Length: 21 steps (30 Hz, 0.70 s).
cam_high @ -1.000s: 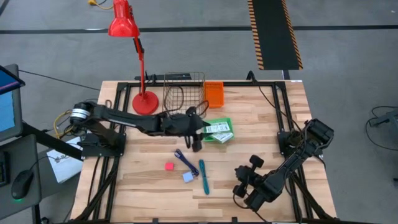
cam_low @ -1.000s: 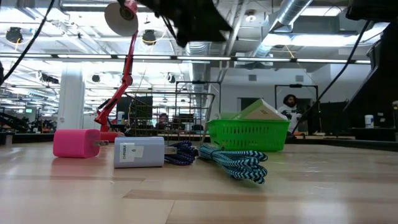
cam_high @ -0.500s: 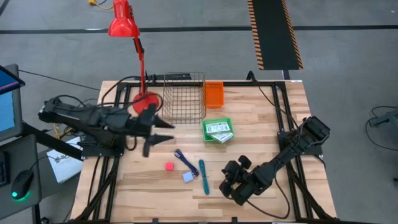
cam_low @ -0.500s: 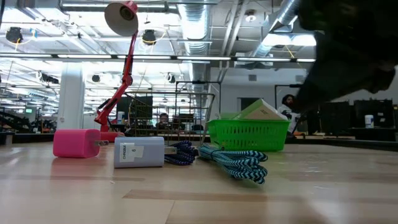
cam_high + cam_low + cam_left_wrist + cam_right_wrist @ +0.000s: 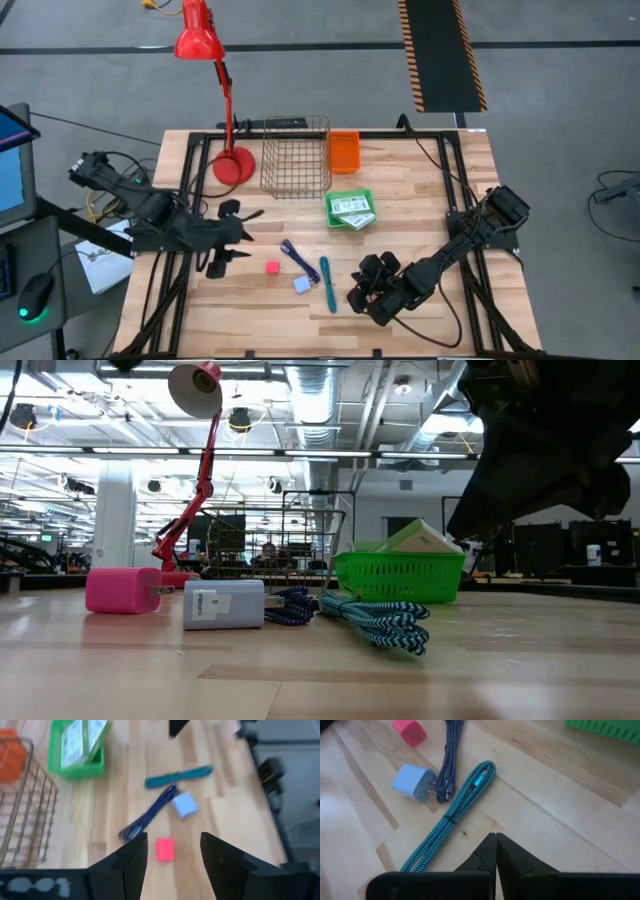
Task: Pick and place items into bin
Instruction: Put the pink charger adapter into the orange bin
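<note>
On the table lie a pink cube (image 5: 272,268) (image 5: 165,849), a pale-blue cube (image 5: 302,285) (image 5: 412,782), a dark blue cord (image 5: 293,256) (image 5: 150,815) and a teal braided cable (image 5: 327,280) (image 5: 452,815). White packets with green print (image 5: 351,208) sit in the green bin (image 5: 337,222) (image 5: 398,575). My left gripper (image 5: 245,233) (image 5: 172,840) is open, left of the pink cube and clear of it. My right gripper (image 5: 352,297) (image 5: 496,836) is shut, just right of the teal cable, touching nothing.
A wire basket (image 5: 296,157) and an orange bin (image 5: 344,151) stand at the far edge, with a red lamp (image 5: 232,163) to their left. Bare wood lies along the near edge and right of the green bin.
My left arm has drawn back from beside the green bin toward the table's left and near side, and now hovers left of the pink cube. My right gripper has moved toward the table's left, closer to the teal cable. The items have stayed put.
</note>
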Each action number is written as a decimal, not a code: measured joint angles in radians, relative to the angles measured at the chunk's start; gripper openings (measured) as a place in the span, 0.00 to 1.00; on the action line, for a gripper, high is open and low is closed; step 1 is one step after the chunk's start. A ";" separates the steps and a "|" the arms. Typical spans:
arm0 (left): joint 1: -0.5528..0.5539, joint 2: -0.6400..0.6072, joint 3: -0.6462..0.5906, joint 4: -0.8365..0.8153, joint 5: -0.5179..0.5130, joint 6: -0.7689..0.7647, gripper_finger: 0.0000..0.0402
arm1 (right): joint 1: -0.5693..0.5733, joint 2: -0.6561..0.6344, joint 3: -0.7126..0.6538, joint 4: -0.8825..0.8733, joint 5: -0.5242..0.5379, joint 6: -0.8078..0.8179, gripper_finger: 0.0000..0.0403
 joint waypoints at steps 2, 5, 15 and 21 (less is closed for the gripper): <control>0.001 0.009 -0.044 -0.004 0.003 0.005 0.42 | 0.003 0.000 0.000 0.003 0.000 0.015 0.00; 0.001 0.025 -0.112 -0.002 0.007 0.024 0.42 | 0.002 0.000 0.000 0.012 0.000 0.028 0.00; 0.002 0.177 -0.266 0.080 0.009 0.056 0.43 | 0.002 0.000 0.000 0.017 0.000 0.019 0.00; 0.002 0.289 -0.268 0.162 0.018 0.054 0.43 | 0.002 0.000 0.000 0.012 0.000 0.012 0.00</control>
